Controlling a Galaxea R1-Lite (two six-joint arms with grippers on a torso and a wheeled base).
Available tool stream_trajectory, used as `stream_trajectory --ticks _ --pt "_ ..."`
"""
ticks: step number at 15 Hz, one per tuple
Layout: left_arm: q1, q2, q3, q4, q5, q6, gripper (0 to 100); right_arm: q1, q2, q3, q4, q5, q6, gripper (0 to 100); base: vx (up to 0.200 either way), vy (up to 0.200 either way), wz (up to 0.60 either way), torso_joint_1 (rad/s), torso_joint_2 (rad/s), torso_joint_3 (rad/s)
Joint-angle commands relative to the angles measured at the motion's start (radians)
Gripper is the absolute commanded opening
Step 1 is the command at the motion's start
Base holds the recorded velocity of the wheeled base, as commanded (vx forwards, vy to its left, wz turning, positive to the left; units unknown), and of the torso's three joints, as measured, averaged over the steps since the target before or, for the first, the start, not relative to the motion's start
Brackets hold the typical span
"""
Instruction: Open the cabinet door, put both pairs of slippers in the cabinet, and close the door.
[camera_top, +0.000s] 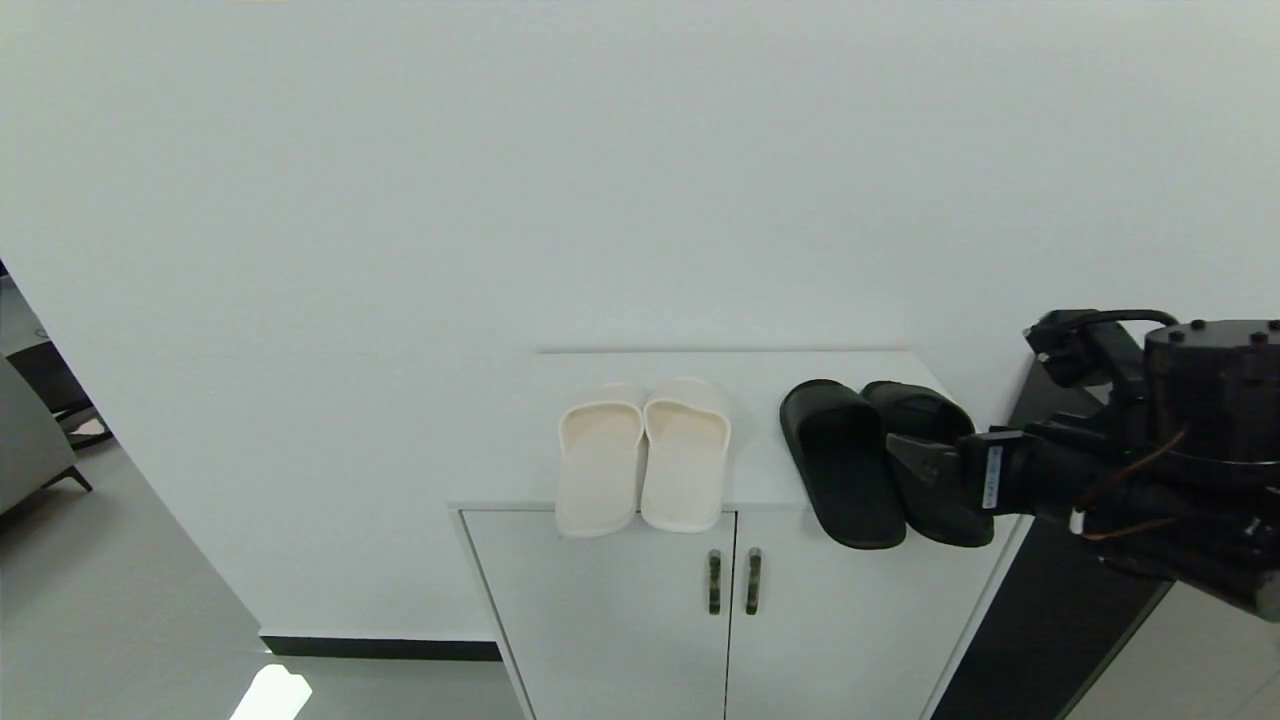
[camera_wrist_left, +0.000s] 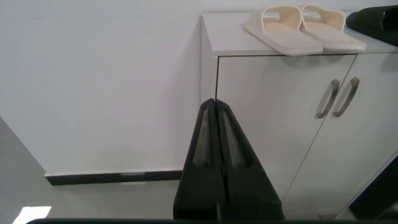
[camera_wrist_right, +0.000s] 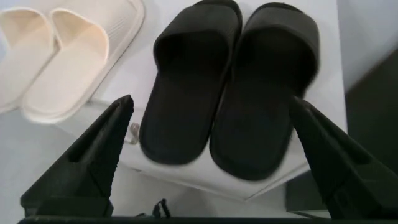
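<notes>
A low white cabinet (camera_top: 850, 620) stands against the wall, both doors shut, with two metal handles (camera_top: 733, 581) at the middle seam. On its top lie a cream pair of slippers (camera_top: 642, 455) and, to the right, a black pair of slippers (camera_top: 885, 462), heels overhanging the front edge. My right gripper (camera_wrist_right: 211, 134) hovers open in front of the black pair (camera_wrist_right: 230, 87), its fingers (camera_wrist_right: 93, 155) spread wider than both slippers. My left gripper (camera_wrist_left: 216, 106) is shut and empty, low in front of the cabinet's left corner (camera_wrist_left: 214, 59); cream slippers (camera_wrist_left: 305, 28) lie above.
A plain white wall rises behind the cabinet. A dark panel (camera_top: 1050, 620) leans at the cabinet's right side. Grey floor (camera_top: 120, 600) spreads to the left, where a chair (camera_top: 30, 430) stands at the far edge.
</notes>
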Motion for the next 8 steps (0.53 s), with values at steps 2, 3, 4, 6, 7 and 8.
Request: stream_trajectory --ticks 2,3,4,6,7,8 --pt "0.0 0.0 0.0 0.0 0.0 0.0 0 -0.002 0.165 -0.053 -0.052 -0.055 -0.002 100 0.0 0.0 0.0 0.0 0.0 0.0" --pt "0.0 0.0 0.0 0.0 0.0 0.0 0 -0.005 0.223 -0.067 -0.095 -0.067 -0.005 100 0.0 0.0 0.0 0.0 0.0 0.0" --pt "0.0 0.0 0.0 0.0 0.0 0.0 0 -0.007 0.252 -0.079 -0.109 -0.073 -0.008 100 0.0 0.0 0.0 0.0 0.0 0.0" --pt "0.0 0.0 0.0 0.0 0.0 0.0 0 -0.013 0.311 -0.123 -0.109 -0.115 -0.008 100 0.0 0.0 0.0 0.0 0.0 0.0" --pt "0.0 0.0 0.0 0.0 0.0 0.0 0 -0.016 0.337 -0.145 -0.11 -0.124 -0.008 100 0.0 0.0 0.0 0.0 0.0 0.0" --pt "0.0 0.0 0.0 0.0 0.0 0.0 0 -0.018 0.358 -0.163 -0.11 -0.129 -0.008 100 0.0 0.0 0.0 0.0 0.0 0.0"
